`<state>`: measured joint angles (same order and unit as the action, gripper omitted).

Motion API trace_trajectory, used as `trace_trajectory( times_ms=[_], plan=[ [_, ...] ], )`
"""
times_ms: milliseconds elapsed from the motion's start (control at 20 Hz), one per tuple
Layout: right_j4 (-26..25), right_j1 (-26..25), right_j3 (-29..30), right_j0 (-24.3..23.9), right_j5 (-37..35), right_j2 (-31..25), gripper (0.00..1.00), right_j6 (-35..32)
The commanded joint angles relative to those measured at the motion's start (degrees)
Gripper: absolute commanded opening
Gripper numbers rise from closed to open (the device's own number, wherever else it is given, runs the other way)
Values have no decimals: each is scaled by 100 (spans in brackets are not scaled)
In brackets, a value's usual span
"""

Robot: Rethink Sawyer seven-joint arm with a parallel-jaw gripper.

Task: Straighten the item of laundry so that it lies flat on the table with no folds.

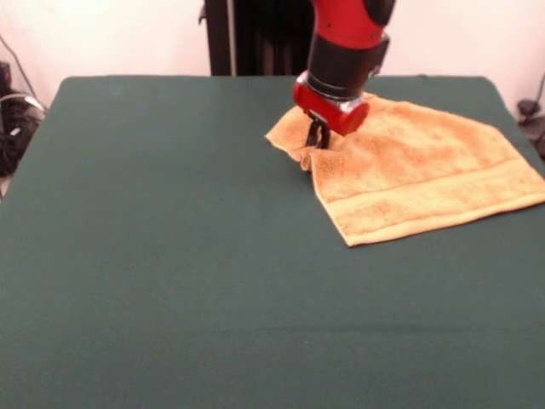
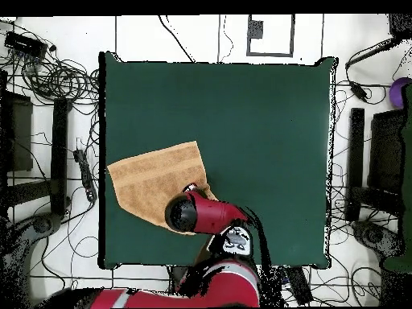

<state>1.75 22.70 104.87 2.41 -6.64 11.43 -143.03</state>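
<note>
The orange-tan towel lies on the dark green table at the far right in the front view, its woven band along the near edge. Its left corner is folded and bunched. My gripper comes down from the red wrist onto that bunched corner, with its dark fingers close together, pinching the cloth. In the overhead view the towel lies at the table's left edge, and the red wrist covers its lower right corner and hides the gripper.
The towel's right end reaches the table's right edge in the front view. The black pedestal stands behind the table. Cables and stands ring the table on the floor. A purple object sits at the right.
</note>
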Motion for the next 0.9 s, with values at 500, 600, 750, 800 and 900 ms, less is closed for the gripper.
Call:
trace_trajectory(
  times_ms=[500, 600, 750, 800, 900],
  plan=[
    [-1590, -139, -593, -1034, -373, 15, 0, 764],
    [-1825, -5, -572, -1208, -474, -57, 0, 800],
    [-2165, 255, -599, -1497, -681, -175, 0, 983],
    [-2267, 334, -647, -1608, -782, -259, 0, 1073],
    [-2461, 423, -801, -1788, -890, -427, 0, 1187]
  ],
)
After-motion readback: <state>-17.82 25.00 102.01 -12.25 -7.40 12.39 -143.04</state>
